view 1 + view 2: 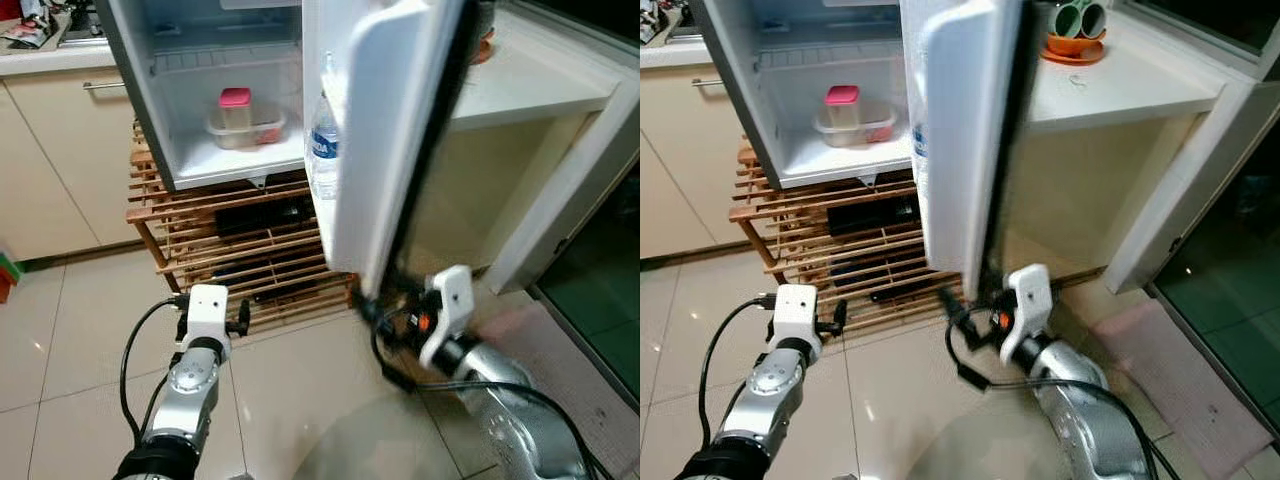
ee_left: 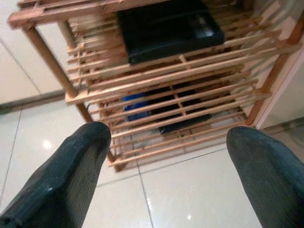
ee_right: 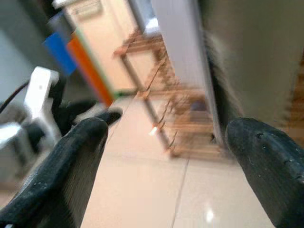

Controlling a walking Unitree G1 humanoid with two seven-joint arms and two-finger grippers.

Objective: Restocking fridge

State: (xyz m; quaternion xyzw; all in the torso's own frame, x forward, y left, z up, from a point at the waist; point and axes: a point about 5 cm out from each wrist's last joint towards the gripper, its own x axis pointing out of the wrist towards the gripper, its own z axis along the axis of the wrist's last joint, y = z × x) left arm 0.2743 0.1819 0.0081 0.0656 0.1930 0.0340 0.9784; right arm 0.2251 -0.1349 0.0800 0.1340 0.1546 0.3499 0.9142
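Left gripper (image 1: 236,318) spread, empty, low before the wooden rack (image 1: 230,250). Fridge (image 1: 200,90) open above it. Fridge door (image 1: 385,140) swung out, long axis upright, bottle (image 1: 322,150) shelved inside. Right gripper (image 1: 958,312), also spread and empty, is nearer, at the door's bottom edge.

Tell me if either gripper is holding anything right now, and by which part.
Nothing is held. The left gripper is open over the floor before the wooden rack; the right gripper is open near the fridge door's lower edge.

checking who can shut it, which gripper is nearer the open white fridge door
Right. The right gripper sits just under the open white fridge door; the left gripper hovers apart, before the wooden slatted rack.
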